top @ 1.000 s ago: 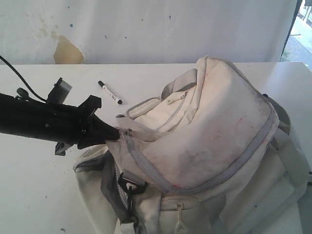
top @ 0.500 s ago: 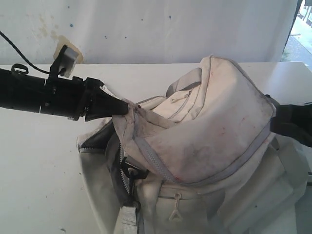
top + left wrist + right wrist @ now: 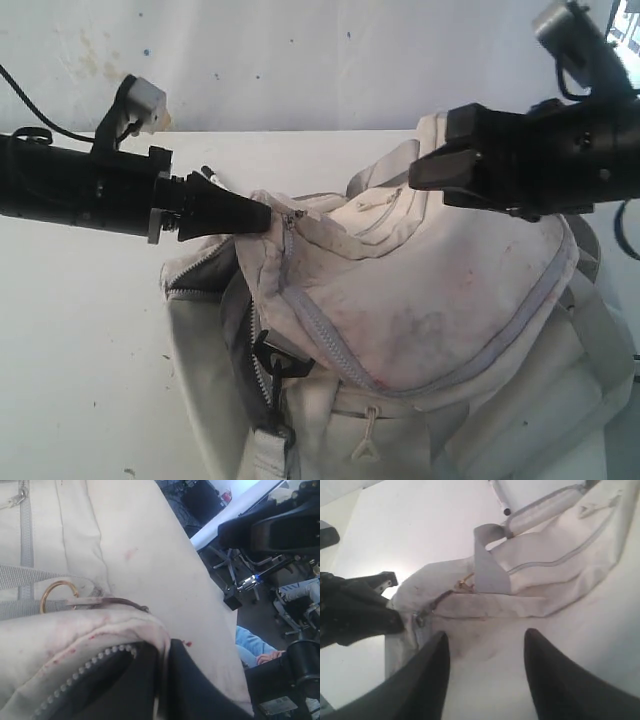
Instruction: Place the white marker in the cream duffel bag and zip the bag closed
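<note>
My left claw (image 3: 256, 215) is clamped on the cream duffel bag (image 3: 430, 290), pinching the edge of the flap close by a grey zip pull (image 3: 290, 216). The left wrist view shows a fold of cream cloth caught between the two dark fingers (image 3: 190, 680), so that grip looks sound to me. The flap is lifted a little, and below it I can see a strip of dark grey lining (image 3: 236, 335) beside the black clip (image 3: 276, 360), which I take for the mouth of the bag, partly open. My right claw (image 3: 428, 174) hangs above the top of the bag with its jaws spread wide and nothing between them; in its own wrist view the two fingers (image 3: 427, 680) stand well apart over bare fabric. The white marker (image 3: 498, 494) lies on the counter (image 3: 80, 330) beyond the bag, near the bag's grey handle (image 3: 542, 507), and neither arm touches it. So I judge the task barely begun: the bag is held ready, but the marker is not picked up, nothing has gone inside, and the zip is not drawn shut. Nearly all of it is left: fetch the marker with the free claw, drop it through the opening with the flap held up, then run the zip closed.
</note>
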Tool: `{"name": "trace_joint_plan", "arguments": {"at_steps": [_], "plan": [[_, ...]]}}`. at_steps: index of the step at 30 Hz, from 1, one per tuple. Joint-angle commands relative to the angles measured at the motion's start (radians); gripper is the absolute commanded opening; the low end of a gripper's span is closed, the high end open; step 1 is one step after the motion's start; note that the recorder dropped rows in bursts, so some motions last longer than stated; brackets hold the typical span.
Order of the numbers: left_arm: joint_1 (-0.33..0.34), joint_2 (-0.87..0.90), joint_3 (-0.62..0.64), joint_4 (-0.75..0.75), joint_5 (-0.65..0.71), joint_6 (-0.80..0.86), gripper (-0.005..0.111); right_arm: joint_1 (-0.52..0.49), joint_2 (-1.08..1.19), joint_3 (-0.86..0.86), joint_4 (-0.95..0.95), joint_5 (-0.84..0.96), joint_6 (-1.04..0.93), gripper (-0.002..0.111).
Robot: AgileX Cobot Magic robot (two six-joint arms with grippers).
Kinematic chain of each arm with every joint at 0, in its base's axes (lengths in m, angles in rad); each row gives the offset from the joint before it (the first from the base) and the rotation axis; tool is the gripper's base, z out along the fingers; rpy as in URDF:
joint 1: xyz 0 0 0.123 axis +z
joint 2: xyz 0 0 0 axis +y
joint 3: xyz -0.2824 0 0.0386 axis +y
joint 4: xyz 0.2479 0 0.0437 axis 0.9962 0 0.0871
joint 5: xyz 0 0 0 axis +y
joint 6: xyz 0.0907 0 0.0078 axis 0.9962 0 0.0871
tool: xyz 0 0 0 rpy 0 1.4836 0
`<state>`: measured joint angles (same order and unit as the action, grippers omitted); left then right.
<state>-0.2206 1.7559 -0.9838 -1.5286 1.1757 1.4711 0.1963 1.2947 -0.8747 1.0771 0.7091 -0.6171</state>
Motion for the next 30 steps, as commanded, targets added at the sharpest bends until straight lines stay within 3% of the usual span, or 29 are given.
{"name": "trace_joint_plan", "arguments": {"at_steps": [1, 10, 15, 19, 22, 26, 30], "plan": [[-0.001, -0.004, -0.008, 0.016, 0.045, 0.051, 0.0, 0.083, 0.097, -0.059, 0.096, -0.021, -0.016, 0.047], [-0.001, -0.004, -0.008, 0.087, 0.045, 0.073, 0.0, 0.234, 0.294, -0.136, 0.274, -0.08, -0.006, 0.047], [-0.001, -0.004, -0.008, 0.242, 0.045, 0.072, 0.0, 0.252, 0.379, -0.161, 0.288, -0.156, 0.003, 0.047], [-0.001, -0.004, -0.008, 0.352, 0.045, 0.049, 0.0, 0.257, 0.432, -0.161, 0.288, -0.083, 0.049, 0.047], [-0.001, -0.004, -0.008, 0.381, 0.045, 0.073, 0.0, 0.289, 0.472, -0.161, 0.288, -0.019, 0.08, 0.047], [-0.001, -0.004, -0.008, 0.391, 0.045, 0.102, 0.0, 0.323, 0.495, -0.161, 0.288, -0.06, 0.113, 0.047], [-0.001, -0.004, -0.008, 0.391, 0.045, 0.102, 0.0, 0.323, 0.547, -0.161, 0.286, -0.024, 0.152, 0.036]]}}
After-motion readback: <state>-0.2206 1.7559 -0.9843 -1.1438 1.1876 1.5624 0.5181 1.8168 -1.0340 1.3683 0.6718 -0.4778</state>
